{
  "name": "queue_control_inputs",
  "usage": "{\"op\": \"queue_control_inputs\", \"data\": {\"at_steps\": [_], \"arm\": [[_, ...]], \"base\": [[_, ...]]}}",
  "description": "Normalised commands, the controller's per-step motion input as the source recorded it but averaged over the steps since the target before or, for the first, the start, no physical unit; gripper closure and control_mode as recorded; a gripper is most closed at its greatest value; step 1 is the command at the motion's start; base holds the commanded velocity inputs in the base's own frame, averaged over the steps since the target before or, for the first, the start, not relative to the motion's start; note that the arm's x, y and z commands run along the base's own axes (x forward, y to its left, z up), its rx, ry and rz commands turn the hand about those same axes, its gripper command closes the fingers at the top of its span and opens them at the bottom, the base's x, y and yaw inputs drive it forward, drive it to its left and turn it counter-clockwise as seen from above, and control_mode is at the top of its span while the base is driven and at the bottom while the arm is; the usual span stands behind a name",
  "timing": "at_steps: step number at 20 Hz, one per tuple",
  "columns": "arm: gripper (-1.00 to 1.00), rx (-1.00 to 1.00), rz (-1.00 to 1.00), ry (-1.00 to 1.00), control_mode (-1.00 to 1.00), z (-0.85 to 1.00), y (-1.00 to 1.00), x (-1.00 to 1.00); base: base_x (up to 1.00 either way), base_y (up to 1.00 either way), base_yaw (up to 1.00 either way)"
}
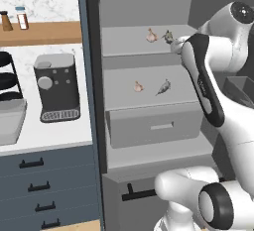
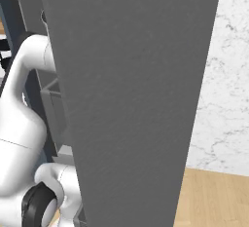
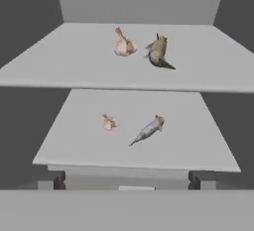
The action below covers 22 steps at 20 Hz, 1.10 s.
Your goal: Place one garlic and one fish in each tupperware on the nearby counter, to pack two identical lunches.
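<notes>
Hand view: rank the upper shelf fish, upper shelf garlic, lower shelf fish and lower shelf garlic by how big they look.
1. upper shelf fish and lower shelf fish: alike
2. upper shelf garlic
3. lower shelf garlic
Differing camera distance may skew this.

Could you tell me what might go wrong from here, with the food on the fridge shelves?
On the upper shelf a garlic and a fish lie close together, so reaching for one could knock the other. The same pairing sits on the lower shelf, though with more space between them. The tupperware sits on the counter left of the fridge, so each item must clear the fridge wall.
</notes>
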Motion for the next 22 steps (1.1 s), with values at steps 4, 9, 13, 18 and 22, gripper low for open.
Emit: {"op": "queue_control_inputs", "data": {"at_steps": [4, 9, 13, 18, 22], "arm": [[-1.0, 0.0, -0.06, -0.06, -1.0, 0.35, -0.33, 0.39], [-1.0, 0.0, -0.06, 0.0, -1.0, 0.1, -0.3, 0.52], [-1.0, 0.0, -0.01, 0.0, -1.0, 0.0, -0.2, 0.69], [-1.0, 0.0, 0.0, 0.0, -1.0, -0.02, -0.11, 0.73], [-1.0, 0.01, 0.0, 0.01, -1.0, -0.1, -0.06, 0.74]], "base": [[0.0, 0.0, 0.0], [0.0, 0.0, 0.0], [0.0, 0.0, 0.0], [0.0, 0.0, 0.0], [0.0, 0.0, 0.0]]}}
